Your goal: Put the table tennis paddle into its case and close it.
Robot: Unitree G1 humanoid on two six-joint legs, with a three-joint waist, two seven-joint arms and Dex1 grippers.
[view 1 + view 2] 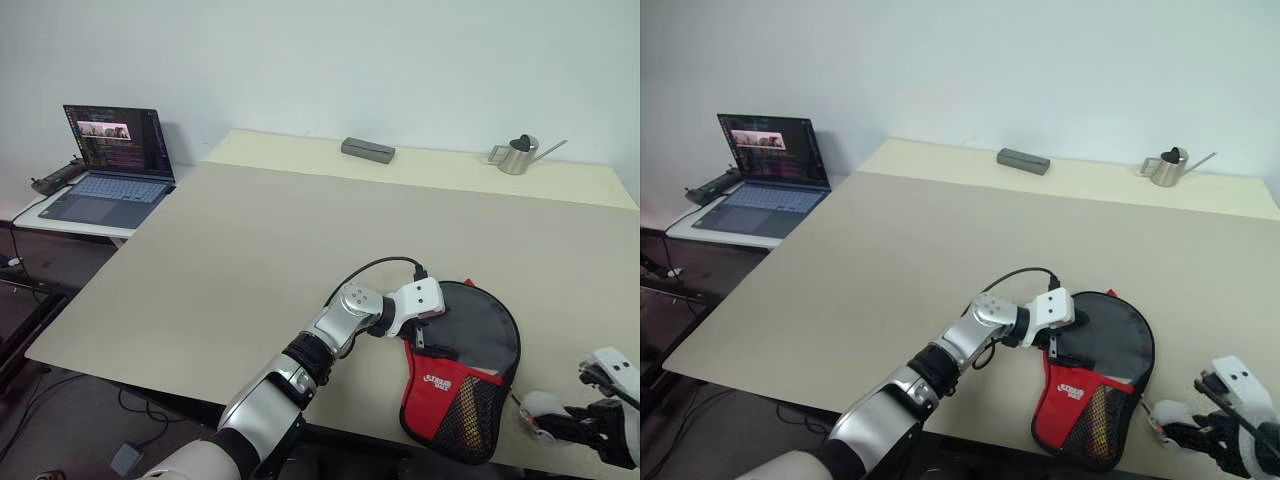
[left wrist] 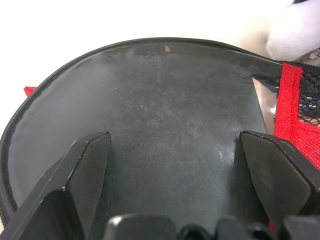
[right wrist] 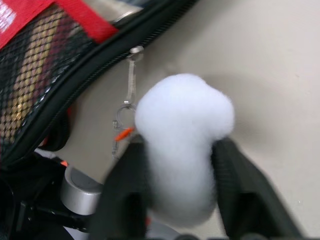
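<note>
While L gripper (image 1: 432, 338) open on case (image 1: 480, 345), R gripper (image 3: 182, 190) round pom-pom (image 3: 182, 130).

Office or lab, open laptop (image 1: 108, 165) on side desk, large beige table (image 1: 250, 250), bare white wall

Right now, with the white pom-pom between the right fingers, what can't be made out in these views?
- Right gripper: the fluffy white pom-pom pull sits between blurred fingers; gripped or released is unclear.
- Table tennis paddle: inside the black-and-red fabric case; handle stripes show only through mesh.
- Zip end: past the right wrist view's edge.
- Open left gripper: contact with the case's black part is unclear.
- Laptop screen: too small to read.
</note>
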